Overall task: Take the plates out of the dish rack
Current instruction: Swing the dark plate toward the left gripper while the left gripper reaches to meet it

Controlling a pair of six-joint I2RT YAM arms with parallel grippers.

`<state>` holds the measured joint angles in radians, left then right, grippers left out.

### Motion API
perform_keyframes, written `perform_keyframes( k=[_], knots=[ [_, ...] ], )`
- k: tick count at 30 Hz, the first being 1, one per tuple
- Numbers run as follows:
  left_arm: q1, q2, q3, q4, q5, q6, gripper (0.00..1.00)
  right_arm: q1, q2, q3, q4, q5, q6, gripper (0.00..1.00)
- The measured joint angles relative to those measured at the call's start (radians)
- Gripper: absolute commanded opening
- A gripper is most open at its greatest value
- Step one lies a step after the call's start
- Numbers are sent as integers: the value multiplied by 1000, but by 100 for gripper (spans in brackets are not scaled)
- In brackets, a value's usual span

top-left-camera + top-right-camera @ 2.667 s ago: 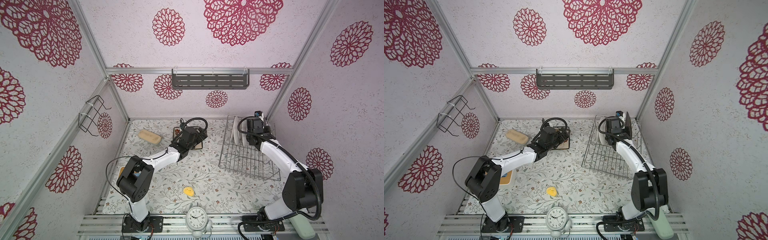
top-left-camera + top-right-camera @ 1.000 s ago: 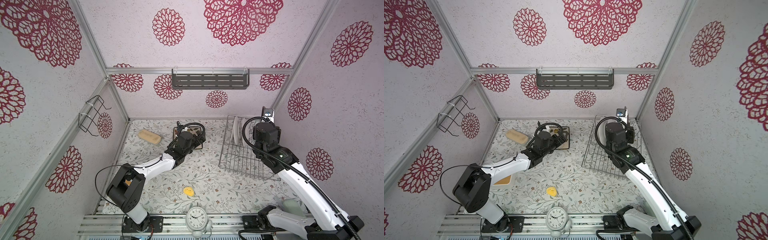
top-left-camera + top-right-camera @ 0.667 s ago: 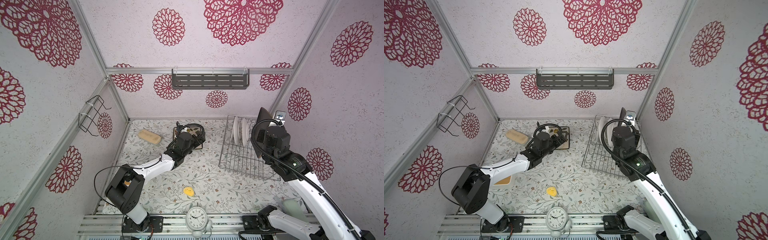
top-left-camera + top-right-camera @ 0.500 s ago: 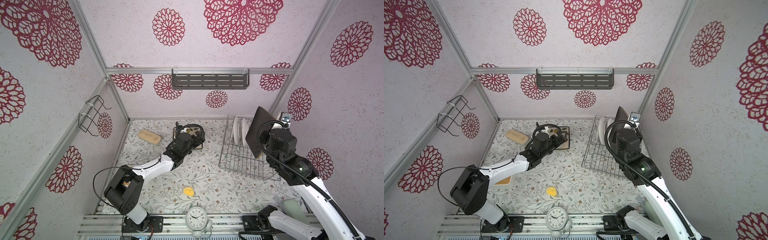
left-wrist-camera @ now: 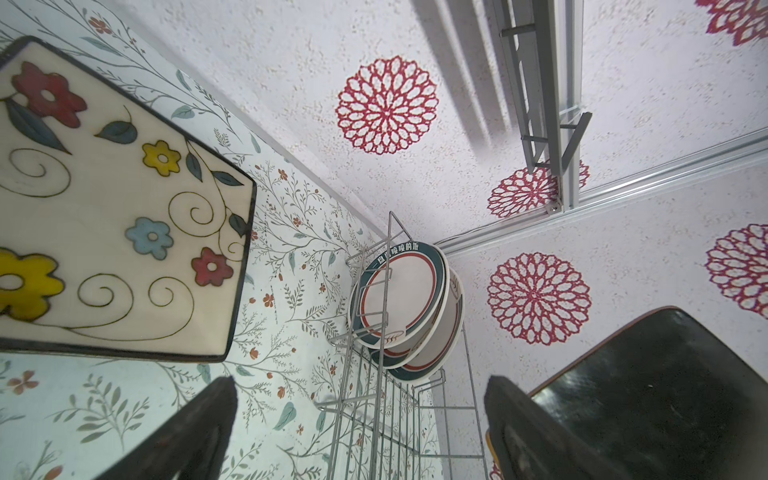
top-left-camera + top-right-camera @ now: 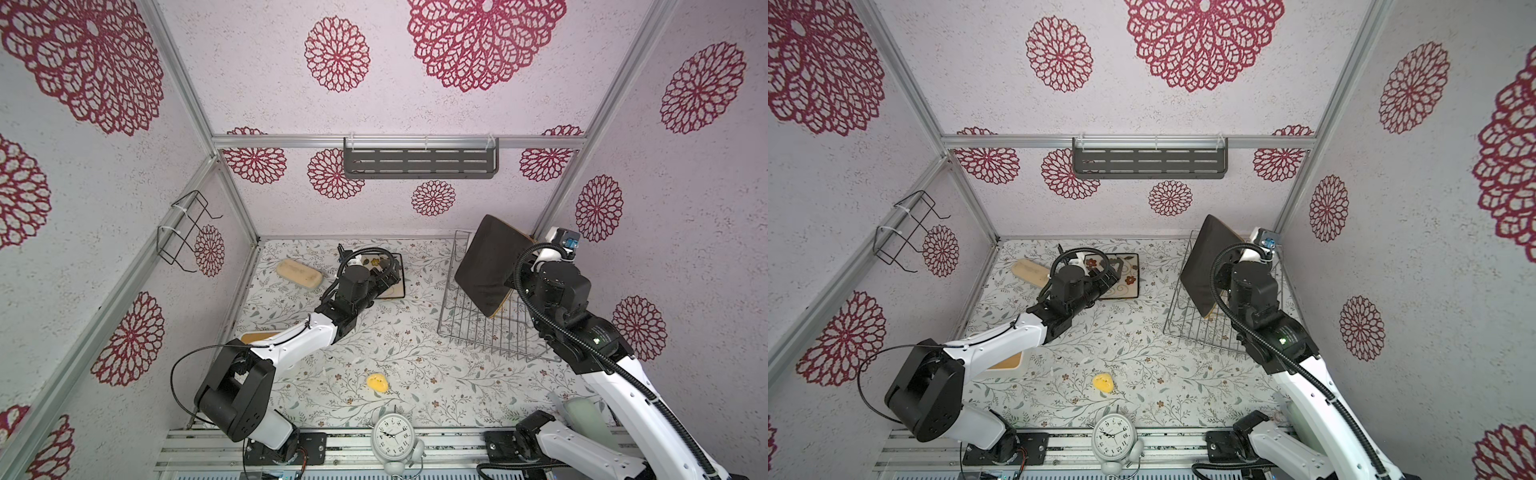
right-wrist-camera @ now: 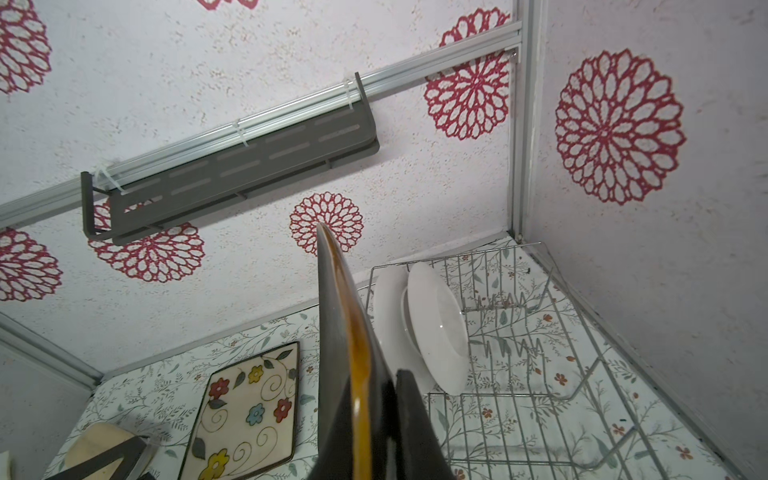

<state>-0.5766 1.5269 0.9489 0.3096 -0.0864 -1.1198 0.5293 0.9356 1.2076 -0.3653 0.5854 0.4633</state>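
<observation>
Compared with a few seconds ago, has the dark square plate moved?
Yes. The dark square plate has risen out of the dish rack and now hangs tilted above it.

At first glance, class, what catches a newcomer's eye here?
The dark brown-black square plate, gripped by the right end effector, hangs tilted above the silver wire dish rack on the right. Three round white teal-rimmed plates stand in that rack's far end, and a cream flowered square plate lies flat on the table left of it.

Pale textured walls [image 6: 257, 83] had big crimson flower medallions [image 6: 484, 39]. A grey slotted shelf [image 6: 419, 163] hung on the back one, a black wire holder [image 6: 183, 232] on the side, leafy-print tabletop [image 6: 415, 357] below.
</observation>
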Motion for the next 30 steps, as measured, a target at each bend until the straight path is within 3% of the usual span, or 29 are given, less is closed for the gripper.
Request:
perform_keyframes(
  k=[10,18,26,30],
  knots=[
    [53,-88,-43,-11,8,0,97,-28,98,-109,178,-168,190,0],
    [89,-165,-80,-31,17,-11,97,-123,151,-275,409,-322,393,0],
    [114,-169,-118,14,83,-80,98,-136,167,-426,661,-365,536,0],
    [109,-137,-124,119,135,-133,100,-135,167,-471,767,-378,579,0]
  ],
)
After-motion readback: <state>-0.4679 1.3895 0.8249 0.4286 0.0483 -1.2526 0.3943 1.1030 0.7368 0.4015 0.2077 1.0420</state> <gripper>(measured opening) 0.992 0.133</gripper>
